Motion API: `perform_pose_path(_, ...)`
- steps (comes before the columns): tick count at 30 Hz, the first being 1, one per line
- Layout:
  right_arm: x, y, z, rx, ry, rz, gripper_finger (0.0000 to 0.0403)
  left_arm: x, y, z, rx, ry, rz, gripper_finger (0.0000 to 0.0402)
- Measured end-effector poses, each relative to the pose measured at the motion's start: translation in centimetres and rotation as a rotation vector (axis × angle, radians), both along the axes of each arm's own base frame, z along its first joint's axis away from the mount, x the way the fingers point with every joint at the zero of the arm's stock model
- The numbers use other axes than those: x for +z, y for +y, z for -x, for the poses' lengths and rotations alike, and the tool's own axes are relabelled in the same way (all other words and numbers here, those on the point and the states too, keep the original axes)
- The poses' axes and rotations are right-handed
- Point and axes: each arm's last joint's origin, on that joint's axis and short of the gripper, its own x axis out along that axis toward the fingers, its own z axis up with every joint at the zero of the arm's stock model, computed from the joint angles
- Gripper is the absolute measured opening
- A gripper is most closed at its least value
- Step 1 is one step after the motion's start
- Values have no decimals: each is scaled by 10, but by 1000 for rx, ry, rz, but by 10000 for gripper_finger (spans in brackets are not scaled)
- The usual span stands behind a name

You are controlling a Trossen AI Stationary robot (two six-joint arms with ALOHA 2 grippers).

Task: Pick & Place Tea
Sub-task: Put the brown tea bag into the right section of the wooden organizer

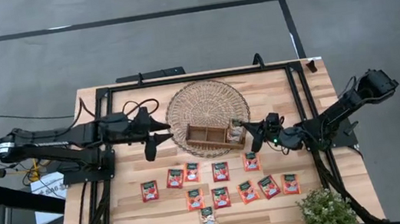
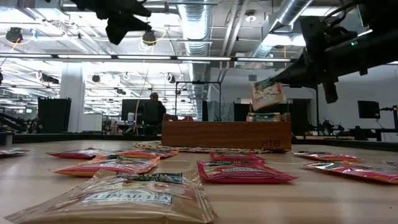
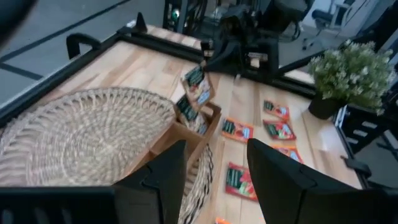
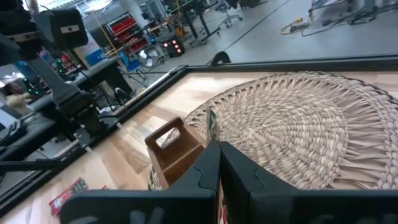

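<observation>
The right hand [image 1: 252,135] is pinching one tea sachet [image 2: 267,93] shut by its top edge above the wooden tray [image 1: 207,136]; light and floppy, it is hanging limp. The left hand [image 1: 162,129] is idling half-open.

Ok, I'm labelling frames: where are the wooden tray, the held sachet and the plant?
Wooden tray [image 2: 225,135], low view, its front wall.
Held sachet [image 2: 268,93], low view, its pale face below the right gripper.
Plant [image 1: 326,212], high view, middle of its foliage.
</observation>
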Motion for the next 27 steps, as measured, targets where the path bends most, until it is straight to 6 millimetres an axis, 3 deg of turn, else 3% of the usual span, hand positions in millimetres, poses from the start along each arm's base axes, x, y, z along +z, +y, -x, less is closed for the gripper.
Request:
perform_pose_path(17, -28, -1, -16, -10, 11, -11, 0, -66, -1, 6, -9, -61, 100, 161)
perform_pose_path(27, -36, -2, -15, -36, 73, 7, 0, -78, -1, 13, -4, -77, 117, 160)
